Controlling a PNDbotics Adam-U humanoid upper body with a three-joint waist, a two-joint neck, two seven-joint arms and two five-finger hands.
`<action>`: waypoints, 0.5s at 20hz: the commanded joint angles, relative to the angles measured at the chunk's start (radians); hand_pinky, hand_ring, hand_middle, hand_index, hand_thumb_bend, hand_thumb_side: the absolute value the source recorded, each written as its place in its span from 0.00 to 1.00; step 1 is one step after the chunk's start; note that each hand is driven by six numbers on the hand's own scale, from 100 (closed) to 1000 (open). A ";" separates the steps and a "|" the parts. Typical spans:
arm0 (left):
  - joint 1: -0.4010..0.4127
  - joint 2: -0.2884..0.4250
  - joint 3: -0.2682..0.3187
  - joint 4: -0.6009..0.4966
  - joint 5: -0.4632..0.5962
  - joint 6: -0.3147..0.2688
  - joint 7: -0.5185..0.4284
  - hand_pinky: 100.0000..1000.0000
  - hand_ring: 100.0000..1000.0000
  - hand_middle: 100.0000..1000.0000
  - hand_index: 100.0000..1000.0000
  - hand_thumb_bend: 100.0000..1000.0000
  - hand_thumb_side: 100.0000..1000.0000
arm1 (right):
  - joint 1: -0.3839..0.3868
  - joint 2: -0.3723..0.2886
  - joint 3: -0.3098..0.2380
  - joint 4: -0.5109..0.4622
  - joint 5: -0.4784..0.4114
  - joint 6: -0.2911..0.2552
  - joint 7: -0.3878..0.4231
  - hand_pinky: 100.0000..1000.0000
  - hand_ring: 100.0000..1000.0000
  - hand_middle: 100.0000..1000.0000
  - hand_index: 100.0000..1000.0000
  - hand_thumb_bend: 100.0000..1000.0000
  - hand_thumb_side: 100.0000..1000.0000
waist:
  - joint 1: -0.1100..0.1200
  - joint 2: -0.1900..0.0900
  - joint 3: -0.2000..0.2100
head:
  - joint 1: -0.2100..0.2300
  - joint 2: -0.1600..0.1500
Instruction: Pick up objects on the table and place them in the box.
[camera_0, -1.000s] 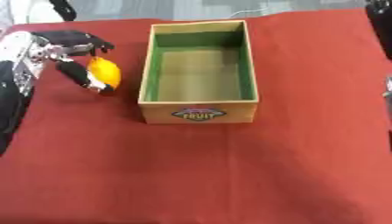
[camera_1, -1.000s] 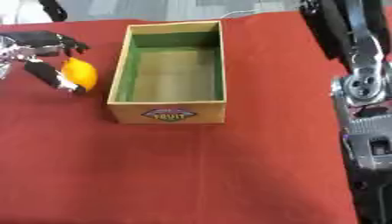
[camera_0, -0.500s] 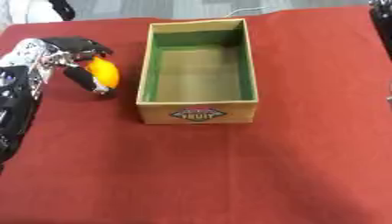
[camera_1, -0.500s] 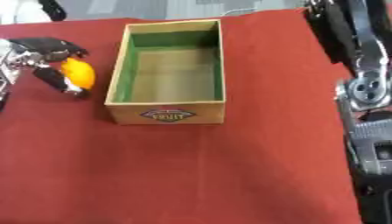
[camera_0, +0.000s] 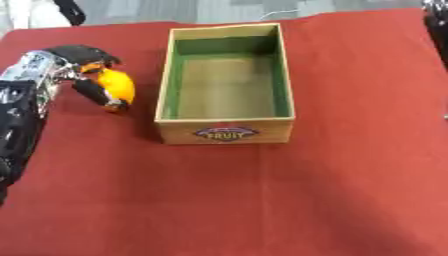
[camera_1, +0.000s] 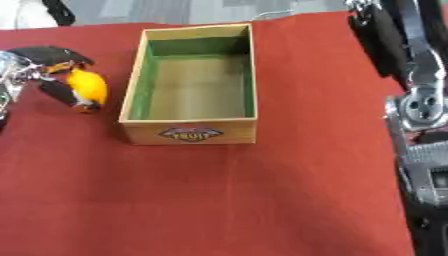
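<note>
Box (camera_0: 226, 133) near the middle of the red tabletop (camera_0: 262, 200), long axis running away from the camera, open top, green inner walls, tan floor, nothing inside. On the near outer wall, an oval label (camera_0: 227, 133) reading FRUIT. In front of the box, only bare red cloth.

Left of the box, beside its left wall but apart from it, an orange object (camera_0: 116, 86), oval and smooth, tilted with its lower end toward the near side. Wrapped around it, the left robot hand (camera_0: 79, 60): dark fingers curled over the top and far side, another dark part (camera_0: 91, 93) pressed along the left and lower edge, so pinching the orange object. Whether the object rests on the cloth or hangs just above it, cannot tell. Silver and black forearm (camera_0: 24, 95) trailing from the hand down along the left edge.

On the right edge of the right eye view, the right arm (camera_1: 420, 110), silver joints and black links, well apart from the box; hand's fingers visible.

Between orange object and box floor, only the box's left wall in the way. Beyond the tabletop's far edge, grey floor and a thin cable (camera_0: 278, 13).
</note>
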 joint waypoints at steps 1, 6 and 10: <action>-0.023 0.018 0.010 0.000 0.004 0.001 0.001 0.65 0.76 0.76 0.98 0.57 0.63 | -0.014 -0.021 -0.003 -0.020 -0.007 -0.003 0.001 0.80 0.83 0.59 0.84 0.10 1.00 | -0.001 -0.016 -0.001 | 0.004 -0.008; -0.024 0.017 0.012 0.004 0.001 0.009 -0.005 0.62 0.72 0.69 0.94 0.56 0.61 | -0.014 -0.022 -0.002 -0.020 -0.010 -0.002 0.000 0.80 0.83 0.59 0.84 0.11 1.00 | 0.000 -0.013 -0.003 | 0.007 -0.010; -0.023 0.017 0.015 0.005 0.003 0.014 0.009 0.59 0.68 0.60 0.84 0.54 0.56 | -0.013 -0.023 -0.003 -0.020 -0.011 -0.002 -0.001 0.80 0.83 0.59 0.84 0.11 1.00 | 0.000 -0.012 -0.004 | 0.006 -0.009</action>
